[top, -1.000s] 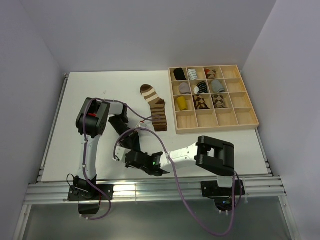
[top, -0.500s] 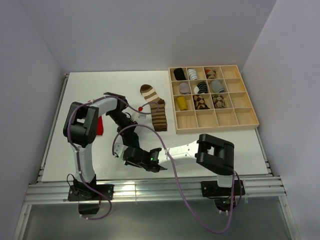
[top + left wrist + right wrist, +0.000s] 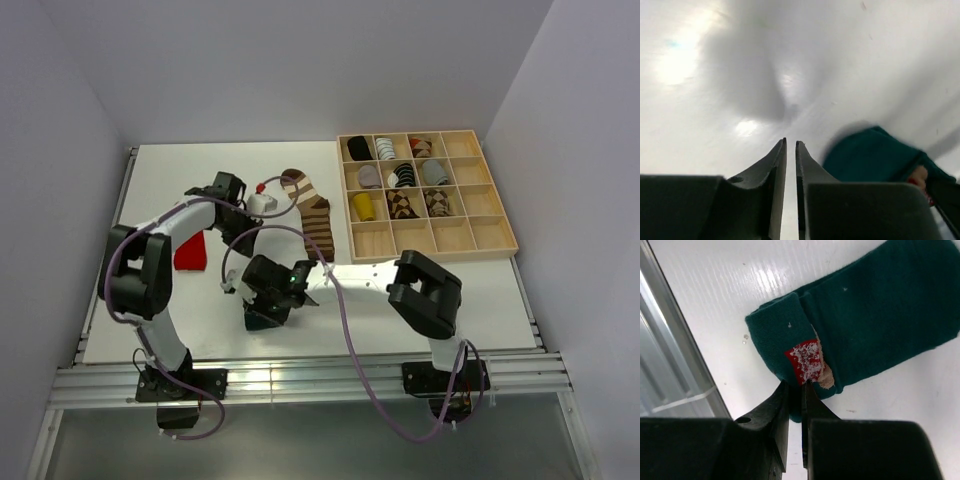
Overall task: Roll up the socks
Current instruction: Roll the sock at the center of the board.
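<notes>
Swinging clear — left fingers [image 3: 782,155] now move away from the teal sock.

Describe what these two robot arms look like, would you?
The left arm and right arm have white links and chunky black joints, each trailing a looping purple cable. The left gripper and right gripper have slim dark-grey fingers.

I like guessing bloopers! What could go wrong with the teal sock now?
1. The teal sock is rolled only at one end, and the right jaws, nearly shut, meet just that roll's edge. It might unroll.
2. It lies near the table's front edge; a push might slide it off.
3. The left jaws are shut, empty and off to the side, so nothing steadies it.
</notes>
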Tool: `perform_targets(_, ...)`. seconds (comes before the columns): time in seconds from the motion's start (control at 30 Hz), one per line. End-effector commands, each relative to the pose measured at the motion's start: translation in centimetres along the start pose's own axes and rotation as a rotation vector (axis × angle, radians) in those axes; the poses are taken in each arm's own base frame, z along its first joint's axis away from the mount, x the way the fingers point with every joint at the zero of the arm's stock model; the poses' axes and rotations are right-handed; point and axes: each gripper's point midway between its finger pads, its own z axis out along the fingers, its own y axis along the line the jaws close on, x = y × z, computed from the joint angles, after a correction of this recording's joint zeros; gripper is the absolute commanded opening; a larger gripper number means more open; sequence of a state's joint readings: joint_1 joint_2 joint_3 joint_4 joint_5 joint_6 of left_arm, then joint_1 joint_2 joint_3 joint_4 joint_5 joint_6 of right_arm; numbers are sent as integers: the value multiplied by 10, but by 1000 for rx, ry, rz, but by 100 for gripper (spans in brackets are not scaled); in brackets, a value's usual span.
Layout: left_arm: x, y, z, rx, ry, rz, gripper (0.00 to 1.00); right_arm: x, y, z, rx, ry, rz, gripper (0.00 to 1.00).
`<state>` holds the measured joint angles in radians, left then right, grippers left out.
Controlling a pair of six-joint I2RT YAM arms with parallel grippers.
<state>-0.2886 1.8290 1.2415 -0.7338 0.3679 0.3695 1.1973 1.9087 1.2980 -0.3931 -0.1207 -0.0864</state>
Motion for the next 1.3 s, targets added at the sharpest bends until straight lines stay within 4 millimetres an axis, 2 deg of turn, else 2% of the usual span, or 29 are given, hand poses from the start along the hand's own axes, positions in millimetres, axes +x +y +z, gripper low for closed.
perform_targets(0.0,-49,32,-46,-223,-232,-42,18,14,9,-3,-176,97,113,2)
perform_targets(0.03,-55,35,-59,-251,-270,-45,21,14,-2,-2,-179,102,149,2)
perform_targets(0.1,-60,52,-75,-331,-324,-104,30,13,-3,-1,-226,118,181,3)
perform_targets(0.17,-66,64,-92,-379,-388,-170,31,8,-12,2,-230,122,204,3)
perform_targets(0.2,-63,79,-103,-415,-412,-221,32,10,-8,1,-259,143,215,3)
perform_targets(0.23,-65,81,-113,-409,-443,-239,33,8,-10,2,-268,146,217,4)
perform_targets(0.27,-60,97,-126,-429,-484,-295,34,5,-15,5,-274,148,230,4)
perform_targets(0.3,-57,104,-134,-438,-507,-323,36,7,-15,6,-284,162,239,3)
perform_targets(0.37,-52,105,-144,-402,-536,-322,36,3,-18,10,-305,169,243,4)
perform_targets(0.4,-45,113,-156,-417,-556,-328,35,4,-19,9,-319,184,255,5)
perform_targets(0.47,-33,109,-155,-429,-549,-261,35,-3,-21,12,-346,183,260,5)
perform_targets(0.5,-32,104,-170,-468,-587,-228,38,-2,-25,12,-350,194,285,6)
perform_targets(0.53,-24,105,-166,-502,-598,-217,39,-5,-23,11,-380,193,298,7)
perform_targets(0.57,-20,102,-170,-526,-602,-164,40,-10,-27,14,-395,190,305,7)
perform_targets(0.6,-20,93,-187,-560,-645,-120,42,-9,-30,13,-408,203,330,7)
perform_targets(0.63,-11,88,-180,-560,-643,-103,45,-11,-30,13,-428,201,346,9)
perform_targets(0.67,-10,78,-180,-536,-648,-28,47,-14,-33,18,-443,203,357,9)
perform_targets(0.7,-10,66,-189,-535,-670,24,47,-12,-32,18,-461,221,372,10)
perform_targets(0.73,0,59,-181,-514,-646,39,48,-13,-36,19,-471,216,390,11)
perform_targets(0.8,2,39,-182,-478,-642,157,48,-12,-39,26,-495,217,435,12)
perform_targets(0.83,7,31,-176,-443,-625,192,50,-12,-43,27,-511,214,456,12)
perform_targets(0.97,30,-19,-139,-286,-494,420,49,-13,-49,38,-569,208,528,13)
perform_targets(1.03,44,-34,-120,-257,-436,487,51,-16,-50,41,-576,202,562,13)
perform_targets(1.07,45,-52,-109,-221,-416,549,52,-17,-51,42,-586,201,574,13)
perform_targets(1.13,57,-65,-91,-198,-374,598,53,-17,-54,46,-587,197,603,13)
perform_targets(1.17,60,-77,-84,-164,-360,644,53,-16,-57,49,-589,200,617,13)
perform_targets(1.27,71,-91,-68,-113,-322,692,54,-15,-58,51,-604,197,634,13)
